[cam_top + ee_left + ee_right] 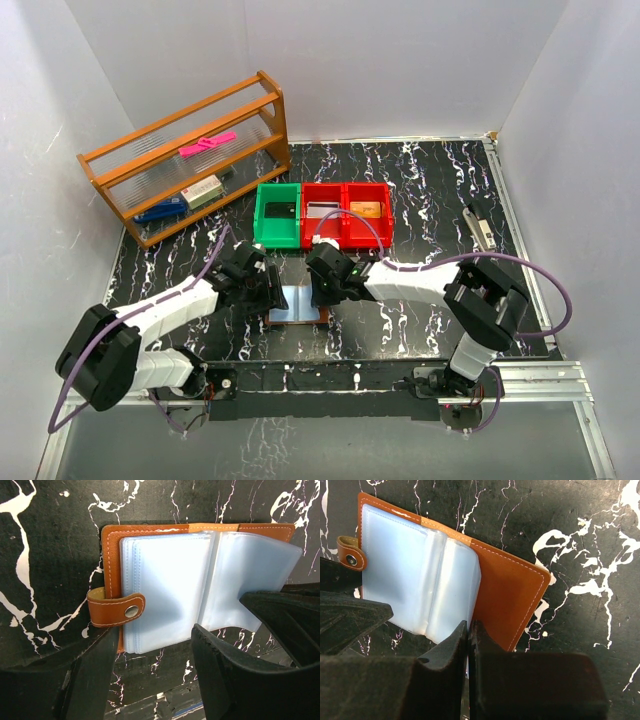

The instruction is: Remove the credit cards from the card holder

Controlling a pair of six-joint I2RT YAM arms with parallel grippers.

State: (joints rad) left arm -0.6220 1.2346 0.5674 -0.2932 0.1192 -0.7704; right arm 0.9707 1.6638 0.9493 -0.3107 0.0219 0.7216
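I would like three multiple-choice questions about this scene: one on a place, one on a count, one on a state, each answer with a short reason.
1. Where is the card holder?
A. held up in the air
B. under a cloth
C. flat on the table, between the left gripper and the right gripper

2. How many red bins stand beside the green bin?
A. two
B. one
C. four

3. In what state is the card holder?
A. snapped shut
B. open, clear sleeves showing
C. standing on its edge

Answers:
1 C, the top view shows it lying between both grippers.
2 A, two red bins stand right of the green one.
3 B, the snap tab hangs free and the sleeves lie spread.
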